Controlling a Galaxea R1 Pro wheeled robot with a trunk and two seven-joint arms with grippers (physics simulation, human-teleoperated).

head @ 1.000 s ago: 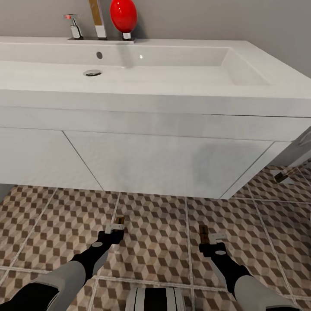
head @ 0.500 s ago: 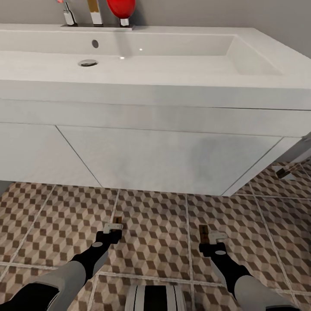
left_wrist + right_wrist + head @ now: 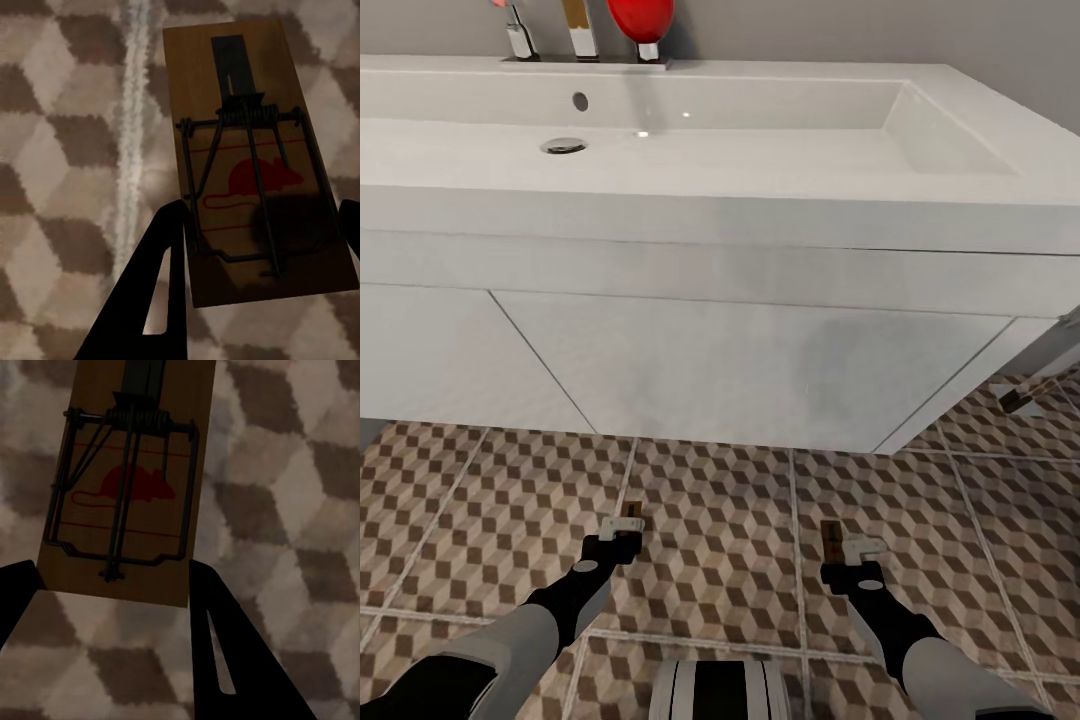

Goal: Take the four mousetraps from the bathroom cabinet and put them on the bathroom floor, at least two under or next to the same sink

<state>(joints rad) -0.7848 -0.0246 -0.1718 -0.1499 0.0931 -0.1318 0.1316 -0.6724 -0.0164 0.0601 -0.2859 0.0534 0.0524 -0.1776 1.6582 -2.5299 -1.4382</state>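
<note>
Low over the bathroom floor (image 3: 720, 500), in front of the white vanity (image 3: 740, 370) under the bathroom sink (image 3: 760, 215), each of my grippers grips a flat brown mousetrap with a red mouse print. My left gripper (image 3: 625, 527) (image 3: 262, 214) is shut on the near end of one mousetrap (image 3: 630, 512) (image 3: 240, 112). The right gripper (image 3: 847, 548) (image 3: 112, 570) is shut on the other mousetrap (image 3: 831, 538) (image 3: 142, 435). A small brown and pale piece (image 3: 1017, 399), possibly a third mousetrap, lies on the tiles at the far right. The cabinet is in view.
The vanity hangs off the floor and its underside leaves a gap above the tiles. Chrome taps (image 3: 582, 35) and a red rounded object (image 3: 642, 20) stand at the back of the basin. A grey slanted part (image 3: 1060, 345) shows at the right edge.
The whole view shifted early on, so the camera moved. Since half a second ago nothing has visibly changed; both grippers still grip their mousetraps.
</note>
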